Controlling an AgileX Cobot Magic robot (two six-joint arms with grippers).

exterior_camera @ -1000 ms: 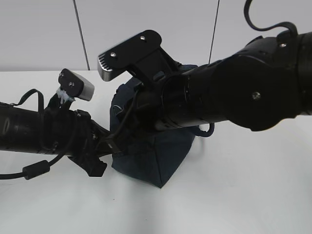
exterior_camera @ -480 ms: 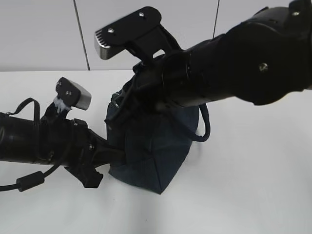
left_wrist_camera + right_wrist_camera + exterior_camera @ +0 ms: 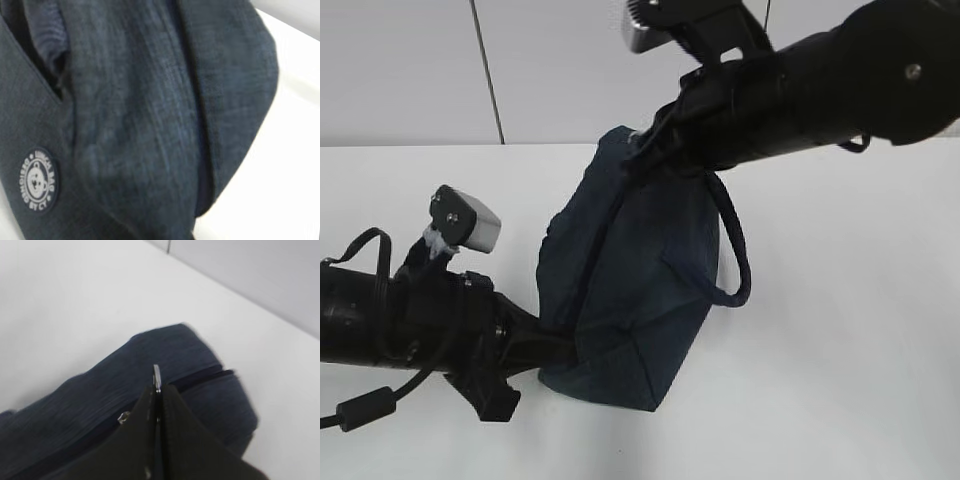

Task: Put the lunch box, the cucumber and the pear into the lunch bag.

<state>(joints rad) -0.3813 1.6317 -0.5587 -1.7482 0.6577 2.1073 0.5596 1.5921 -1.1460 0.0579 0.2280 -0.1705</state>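
The dark navy lunch bag (image 3: 640, 290) stands on the white table and is stretched upward. My right gripper (image 3: 645, 152) is at its top. In the right wrist view the right gripper (image 3: 159, 389) is shut on the silver zipper pull (image 3: 157, 376), above the zipper line of the bag (image 3: 100, 400). My left gripper (image 3: 560, 345) meets the bag's lower left corner and looks pinched on the fabric. The left wrist view shows only the bag's cloth (image 3: 150, 125) and its round logo patch (image 3: 39, 180); its jaws are hidden. The lunch box, cucumber and pear are out of view.
The bag's looped handle (image 3: 735, 250) hangs on its right side. The white table (image 3: 840, 380) lies around the bag, with a grey wall (image 3: 410, 70) behind. The left arm's cable (image 3: 365, 405) trails at the lower left.
My right arm has risen and moved back to the right with the zipper pull, drawing the bag's top up taller. My left arm has shifted slightly down and left at the bag's corner.
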